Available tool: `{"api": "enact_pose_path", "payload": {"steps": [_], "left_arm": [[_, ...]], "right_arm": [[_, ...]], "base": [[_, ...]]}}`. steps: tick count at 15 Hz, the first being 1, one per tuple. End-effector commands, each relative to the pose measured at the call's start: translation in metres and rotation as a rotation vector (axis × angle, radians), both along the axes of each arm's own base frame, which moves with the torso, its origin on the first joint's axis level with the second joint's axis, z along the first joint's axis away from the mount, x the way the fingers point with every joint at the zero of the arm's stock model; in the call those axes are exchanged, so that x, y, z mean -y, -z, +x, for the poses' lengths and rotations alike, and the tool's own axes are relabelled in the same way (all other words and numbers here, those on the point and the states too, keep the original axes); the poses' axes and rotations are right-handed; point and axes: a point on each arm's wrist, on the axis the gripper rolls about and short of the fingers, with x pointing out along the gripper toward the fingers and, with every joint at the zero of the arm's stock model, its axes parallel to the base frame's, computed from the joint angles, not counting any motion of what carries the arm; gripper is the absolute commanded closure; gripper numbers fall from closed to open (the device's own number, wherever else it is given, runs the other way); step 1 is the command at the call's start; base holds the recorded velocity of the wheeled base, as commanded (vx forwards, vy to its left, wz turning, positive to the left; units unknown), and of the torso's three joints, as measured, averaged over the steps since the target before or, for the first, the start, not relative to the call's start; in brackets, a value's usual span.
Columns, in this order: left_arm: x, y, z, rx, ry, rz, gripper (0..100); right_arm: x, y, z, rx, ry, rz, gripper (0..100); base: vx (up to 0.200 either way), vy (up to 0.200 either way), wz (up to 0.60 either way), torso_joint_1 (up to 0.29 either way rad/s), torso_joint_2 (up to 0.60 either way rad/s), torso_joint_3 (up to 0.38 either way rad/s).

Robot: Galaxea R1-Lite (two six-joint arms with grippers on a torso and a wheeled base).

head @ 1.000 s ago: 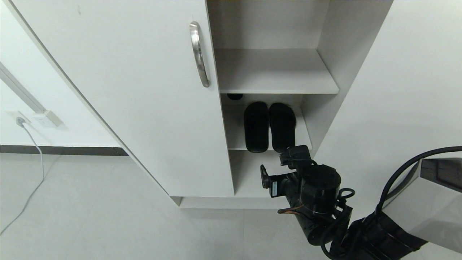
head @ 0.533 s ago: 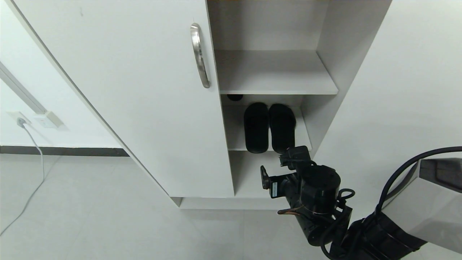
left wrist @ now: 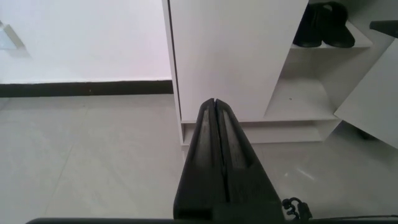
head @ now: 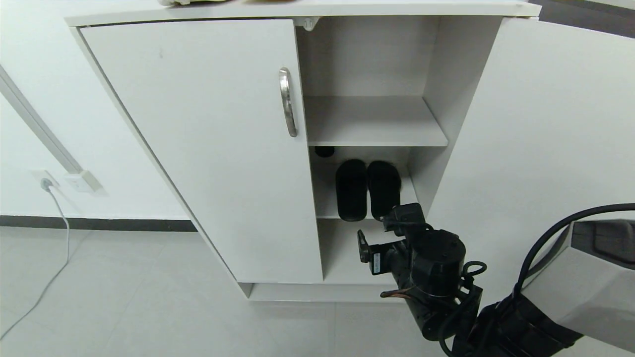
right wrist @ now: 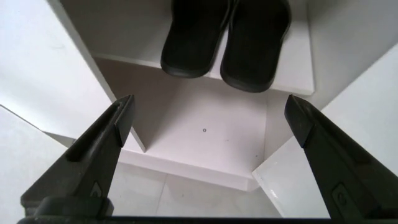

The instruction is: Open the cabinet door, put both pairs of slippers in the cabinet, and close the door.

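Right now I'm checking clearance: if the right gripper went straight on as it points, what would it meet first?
Probably the cabinet's back panel, below the shelf holding the black slippers; the open right gripper aims into that lower compartment, though depth is unclear.

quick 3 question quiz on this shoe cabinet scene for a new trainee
1. True or false: the left end effector is shut on a slipper.
2. Where do the black slippers sit in the cabinet? A) upper shelf B) middle shelf C) bottom level
3. Fill in: the right end effector, in front of the bottom level, is ____ (open or shut).

Key: 1 false, it is shut and empty; 2 B; 3 open.
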Motion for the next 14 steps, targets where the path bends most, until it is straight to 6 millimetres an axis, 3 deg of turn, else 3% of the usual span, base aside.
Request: {"api": "enact_pose_path", "payload": {"steps": [1,8,14], "left_arm": [[0.0000,0.0001,0.0001,-0.002,-0.001,0.000,100],[0.0000,0.0001,0.0001,-0.002,-0.001,0.000,100],[0.0000,-0.0001,0.0001,0.000,-0.001,-0.002,100]], "right_arm": [[-0.0009,0.0040,0.0008,-0.007,0.001,-0.007,0],[-0.0004,0.0049,0.0003,-0.010,-0.001,-0.011,0],[0.0000,0.0064,-0.0001,-0.014,-0.001,-0.015,0]], "base": [[0.000,0.000,0.00,-0.002,0.00,0.203],[0.000,0.000,0.00,0.002,0.00,0.191],[0.000,0.000,0.00,0.000,0.00,0.015]]}}
